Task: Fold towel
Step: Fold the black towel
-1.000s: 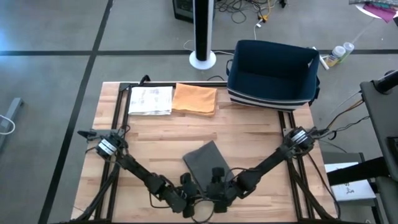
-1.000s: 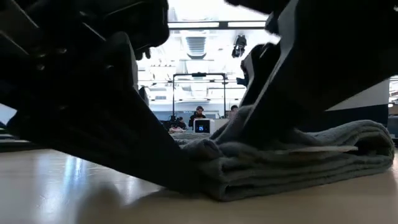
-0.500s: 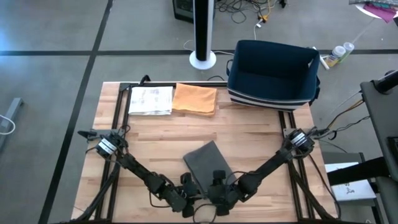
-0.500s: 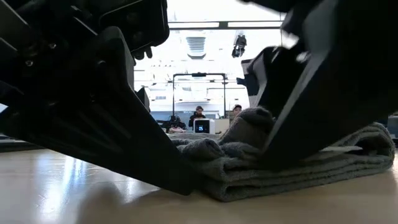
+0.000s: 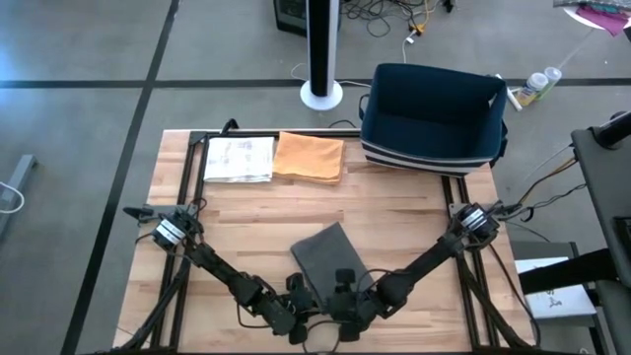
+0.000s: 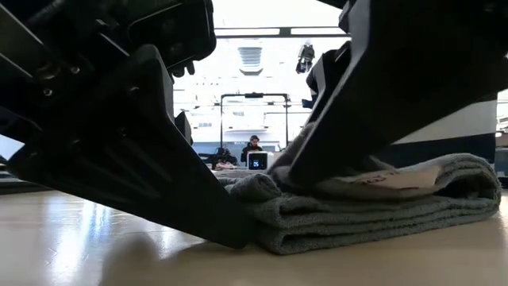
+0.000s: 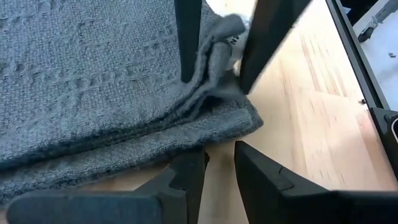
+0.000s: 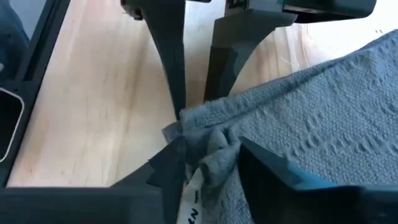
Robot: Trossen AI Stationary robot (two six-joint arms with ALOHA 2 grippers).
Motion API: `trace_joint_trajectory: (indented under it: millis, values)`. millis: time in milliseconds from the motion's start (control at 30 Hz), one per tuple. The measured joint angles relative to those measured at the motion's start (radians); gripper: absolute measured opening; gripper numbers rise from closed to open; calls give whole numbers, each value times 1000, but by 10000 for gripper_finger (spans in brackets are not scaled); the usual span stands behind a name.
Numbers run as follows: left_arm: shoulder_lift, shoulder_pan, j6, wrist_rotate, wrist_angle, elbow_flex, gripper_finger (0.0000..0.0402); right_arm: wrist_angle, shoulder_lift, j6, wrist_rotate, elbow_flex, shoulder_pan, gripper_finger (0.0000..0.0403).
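Both pincers crowd the near corner of the folded grey waffle-weave towel (image 5: pixel 326 258) on the wooden table (image 5: pixel 394 212): right pincer (image 8: pixel 208 163) pinches its bunched corner for folding, left pincer (image 7: pixel 217 168) narrow, empty.

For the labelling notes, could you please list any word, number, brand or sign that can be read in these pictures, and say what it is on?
No text can be read for certain.
White printed cloth at the table's far edge: faint marks, too small to read.
Small lit screen in the room behind: a figure, too blurred to read.
Pale tag on the gray towel: dark marks, too blurred to read.
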Motion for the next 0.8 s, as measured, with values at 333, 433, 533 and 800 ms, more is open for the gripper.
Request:
trace_joint_trajectory:
  millis: [333,433,533,800]
  values:
    - [0,0,0,0,2,0,96,-4,0,-11,0,14,-12,12]
    - [0,0,0,0,2,0,98,-3,0,-20,0,40,-12,17]
    - [0,0,0,0,2,0,96,-5,0,-39,0,65,-12,14]
    - [0,1,0,0,1,0,88,-13,4,-36,0,77,-10,11]
